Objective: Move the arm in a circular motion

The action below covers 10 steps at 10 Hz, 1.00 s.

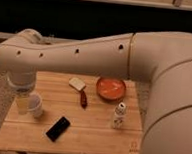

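The arm [91, 53] is very large, smooth and cream-white, with small dark screw holes. It reaches from the right edge across the view to a rounded joint [21, 53] at the left. From there it bends down to a yellowish translucent cylindrical tip. The gripper [22, 103] is at this tip, high over the left end of the wooden table [95, 136], in the view right beside a white cup [36, 107]. The tip partly covers the cup.
On the table lie a black phone [58, 128], a pale sponge-like piece [77, 83], a red stick-shaped item [83, 98], an orange bowl [111, 88] and a small white bottle [119, 116]. A dark window wall runs behind. The arm's thick base [174, 113] fills the right side.
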Available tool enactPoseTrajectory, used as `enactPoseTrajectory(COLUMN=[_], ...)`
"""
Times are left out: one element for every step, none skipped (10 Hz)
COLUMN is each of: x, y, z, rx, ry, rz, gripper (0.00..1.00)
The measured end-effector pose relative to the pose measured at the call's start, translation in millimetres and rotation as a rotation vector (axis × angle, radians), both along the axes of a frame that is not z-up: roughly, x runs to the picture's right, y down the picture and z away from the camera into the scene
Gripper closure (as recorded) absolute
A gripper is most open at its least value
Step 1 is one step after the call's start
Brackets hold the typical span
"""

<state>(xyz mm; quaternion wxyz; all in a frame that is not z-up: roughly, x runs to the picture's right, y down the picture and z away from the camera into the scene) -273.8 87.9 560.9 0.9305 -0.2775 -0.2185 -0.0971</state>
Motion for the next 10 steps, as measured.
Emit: enactPoseTrajectory(x=[7.7, 23.2, 33.4, 48.0, 59.4, 71.0, 76.4, 85.3, 94.9, 102.6], y=[4.5, 7.8, 10.2, 15.1, 19.1, 22.4, 26.2, 28.9, 29.6, 29.6], z=[-0.3, 1.2, 1.4, 1.4, 1.1, 2.8, 4.0, 7.4, 12.1, 17.0], rx=[-0.012, -0.024, -0.031, -0.042, -0.05, -0.058, -0.069, -0.08, -0.088, -0.096], ry=[0.015, 0.04, 0.057, 0.082, 0.101, 0.122, 0.132, 0.142, 0.154, 0.163], rz=[0.02, 0.048, 0.064, 0.081, 0.092, 0.102, 0.106, 0.113, 0.122, 0.126], gripper=[0.2, 0.2, 0.2, 0.2, 0.2, 0.2, 0.2, 0.2, 0.2, 0.2])
